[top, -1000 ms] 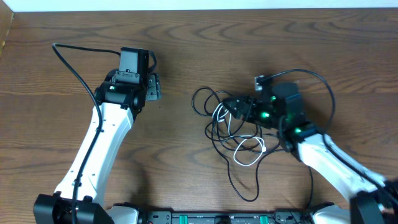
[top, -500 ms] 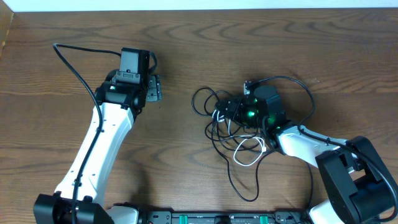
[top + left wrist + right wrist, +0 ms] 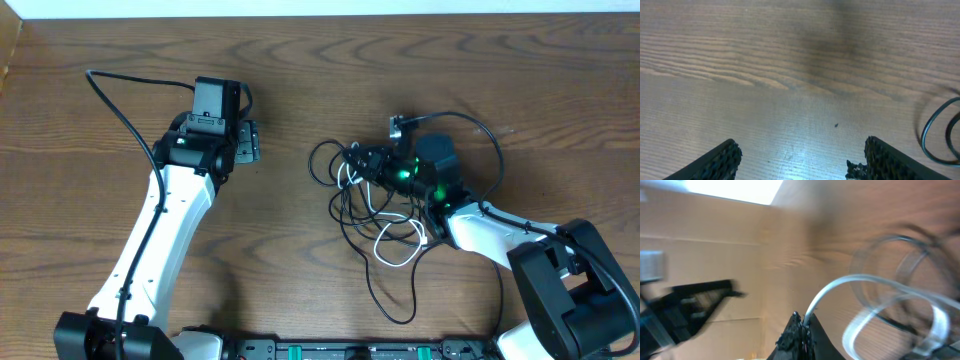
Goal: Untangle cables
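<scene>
The right gripper (image 3: 801, 330) was found closed, apparently on the white cable (image 3: 840, 287) though the view was blurred, within the tangled cables (image 3: 375, 215) right of centre, where a slow, steady pull was advised, the left gripper (image 3: 802, 159) beyond being held open over the table (image 3: 790, 75).

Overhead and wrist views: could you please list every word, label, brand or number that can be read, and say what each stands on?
None: no view shows legible text.
Overhead: the white and black robot arms, the tangle of thin black and white cables and the brown wooden table bear no lettering; the green glows are lights, not signs.
Left wrist: only bare wood and black ribbed fingers.
Right wrist: too blurred to read.
</scene>
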Robot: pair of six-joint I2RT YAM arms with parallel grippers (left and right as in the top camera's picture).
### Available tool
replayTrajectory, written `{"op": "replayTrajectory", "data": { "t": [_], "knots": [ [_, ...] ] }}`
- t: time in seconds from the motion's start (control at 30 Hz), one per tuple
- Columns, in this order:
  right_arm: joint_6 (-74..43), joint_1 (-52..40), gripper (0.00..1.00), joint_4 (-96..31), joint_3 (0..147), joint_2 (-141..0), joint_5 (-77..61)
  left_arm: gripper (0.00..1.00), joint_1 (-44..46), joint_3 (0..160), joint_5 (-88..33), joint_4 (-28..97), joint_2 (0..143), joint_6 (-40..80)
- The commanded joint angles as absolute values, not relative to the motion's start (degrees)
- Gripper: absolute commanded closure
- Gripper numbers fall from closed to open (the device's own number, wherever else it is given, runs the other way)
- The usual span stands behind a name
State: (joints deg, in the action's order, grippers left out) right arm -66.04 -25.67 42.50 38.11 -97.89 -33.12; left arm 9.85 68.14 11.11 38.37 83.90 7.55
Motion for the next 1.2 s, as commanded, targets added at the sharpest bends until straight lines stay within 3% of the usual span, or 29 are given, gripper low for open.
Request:
{"op": "replayTrajectory", "data": {
  "t": [0.0, 0.33, 0.67, 0.83, 0.9, 0.97, 1.17],
  "knots": [
    [-72.7, -25.2, 0.99, 49.5, 38.3, -97.9, -38.3, 0.21, 9.7, 68.8, 12.0, 38.4, 84.1, 8.1],
    [-88.1, -23.5, 0.99, 76.8, 38.3, -97.9, -39.8, 0.21, 9.7, 68.8, 9.4, 38.4, 84.2, 8.1],
    [-86.9, -22.8, 0.99, 77.1, 38.4, -97.9, -40.5, 0.20, 9.7, 68.8, -5.5, 38.3, 84.2, 8.0],
    [-82.8, -22.8, 0.83, 68.3, 38.4, -97.9, -40.4, 0.20, 9.7, 68.8, -6.5, 38.3, 84.2, 8.0],
    [-80.9, -22.8, 0.57, 64.6, 38.4, -97.9, -39.3, 0.20, 9.7, 68.8, -6.5, 38.3, 84.2, 8.0],
    [-79.3, -22.7, 0.45, 62.2, 38.4, -97.9, -37.9, 0.20, 9.7, 68.8, -6.5, 38.3, 84.2, 8.0],
    [-75.0, -22.2, 0.32, 57.8, 38.4, -97.9, -34.3, 0.20, 9.7, 68.8, -6.5, 39.1, 84.2, 8.0]
  ]
}}
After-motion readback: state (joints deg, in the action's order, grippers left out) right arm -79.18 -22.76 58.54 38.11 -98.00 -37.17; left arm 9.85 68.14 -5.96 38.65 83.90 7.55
